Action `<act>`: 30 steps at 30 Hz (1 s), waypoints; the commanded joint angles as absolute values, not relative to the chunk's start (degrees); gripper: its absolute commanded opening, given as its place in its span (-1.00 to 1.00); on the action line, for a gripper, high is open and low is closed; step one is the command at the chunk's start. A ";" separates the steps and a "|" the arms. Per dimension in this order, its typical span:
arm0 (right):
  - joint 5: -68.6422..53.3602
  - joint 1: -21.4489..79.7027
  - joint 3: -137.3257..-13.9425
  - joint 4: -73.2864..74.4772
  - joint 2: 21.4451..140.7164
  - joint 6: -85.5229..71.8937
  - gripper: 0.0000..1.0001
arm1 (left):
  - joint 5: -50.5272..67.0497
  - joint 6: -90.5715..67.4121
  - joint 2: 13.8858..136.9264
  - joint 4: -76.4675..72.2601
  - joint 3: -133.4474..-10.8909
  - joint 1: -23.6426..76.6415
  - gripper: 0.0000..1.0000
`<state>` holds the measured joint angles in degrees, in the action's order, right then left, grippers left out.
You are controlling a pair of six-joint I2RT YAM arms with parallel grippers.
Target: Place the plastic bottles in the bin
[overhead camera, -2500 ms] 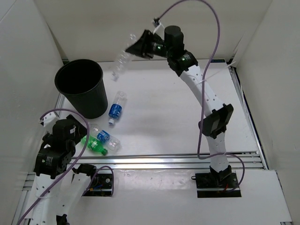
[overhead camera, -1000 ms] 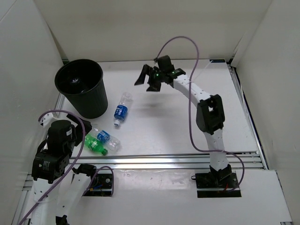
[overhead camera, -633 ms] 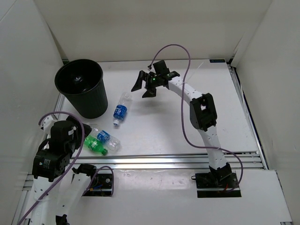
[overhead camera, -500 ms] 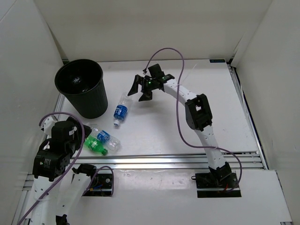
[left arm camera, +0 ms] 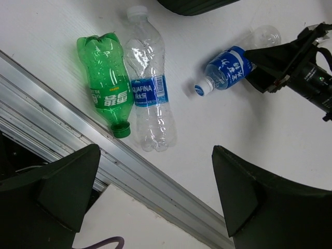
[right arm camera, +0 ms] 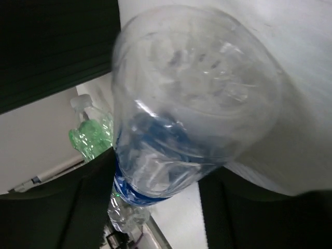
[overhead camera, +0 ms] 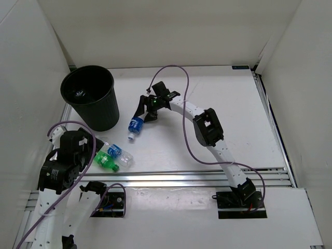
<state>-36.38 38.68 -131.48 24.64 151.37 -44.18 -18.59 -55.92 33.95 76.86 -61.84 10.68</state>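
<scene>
One white table carries everything, with a metal rail along its near edge. At the far left corner stands the black bin, upright, its mouth open to the overhead camera. Something small and pale lies at its bottom, too dim to name.

Next in size are the arms. The right gripper reaches across to the left half of the table, just right of the bin. Its fingers are spread on either side of the clear base end of a blue-labelled bottle. I cannot tell whether the pads touch the plastic. That bottle lies on its side on the table, close to the bin but outside it, its cap pointing toward the near edge.

The left gripper hangs above the near left corner, fingers wide apart, with nothing between them.

Below it lie two more bottles side by side, touching, near the rail. One is a clear bottle with a blue band. The other is a shorter green bottle, its cap toward the rail. Both are outside the bin, just in front of its base.
</scene>
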 commanded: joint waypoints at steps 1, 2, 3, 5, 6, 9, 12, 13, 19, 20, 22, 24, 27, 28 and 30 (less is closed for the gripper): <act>-38.14 37.71 -131.84 23.47 152.84 -46.31 0.17 | -16.79 -54.58 34.37 81.74 -64.34 10.90 1.00; -38.75 36.66 -131.05 23.47 151.36 -46.93 0.03 | -16.79 -54.58 34.37 81.74 -64.34 10.90 1.00; -39.54 36.04 -129.13 23.47 150.39 -46.93 -0.10 | -16.79 -55.19 33.84 81.74 -64.34 10.90 1.00; -41.65 33.85 -127.10 23.47 145.41 -46.93 -0.38 | -17.40 -55.20 33.31 81.74 -64.86 10.90 1.00; -42.36 32.45 -125.44 23.47 142.76 -46.93 -0.44 | -17.40 -55.72 32.79 81.74 -64.86 10.90 1.00; -41.14 31.12 -116.56 21.37 128.97 -45.70 -0.51 | -17.40 -56.33 31.73 81.74 -65.39 10.90 1.00; -38.59 31.11 -120.82 20.48 120.25 -45.70 -0.51 | -17.93 -58.00 31.03 81.74 -65.39 10.90 1.00; -34.93 31.11 -124.07 20.48 118.93 -46.83 -0.51 | -17.93 -58.53 31.03 81.74 -65.39 10.90 1.00; -15.93 41.98 -145.34 6.00 122.23 -39.16 -0.21 | -17.93 -59.77 30.50 81.21 -64.86 10.90 1.00; -14.08 42.97 -148.85 5.11 124.00 -37.11 -0.21 | -17.41 -59.77 31.46 81.21 -64.86 10.90 1.00; -11.97 44.29 -152.30 3.09 126.91 -34.56 -0.21 | -16.09 -58.03 33.65 81.74 -67.93 10.90 1.00; -9.59 46.84 -154.85 3.08 129.36 -27.18 -0.21 | -13.55 -55.91 35.59 81.74 -70.91 10.90 1.00; -6.26 49.65 -155.13 -0.77 130.51 -21.64 -0.28 | -9.69 -52.83 40.07 81.74 -73.38 10.90 1.00; -4.85 50.44 -153.65 -2.79 130.52 -18.40 -0.28 | -8.80 -52.82 41.30 81.74 -74.43 10.90 1.00; -1.86 52.64 -144.30 -13.02 127.90 -15.31 -0.30 | -7.13 -51.25 44.64 81.74 -74.44 10.90 1.00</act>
<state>-9.67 51.46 -151.79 -2.96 127.11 -24.97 -11.64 -54.48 41.12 77.47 -73.38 10.68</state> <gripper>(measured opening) 0.422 1.000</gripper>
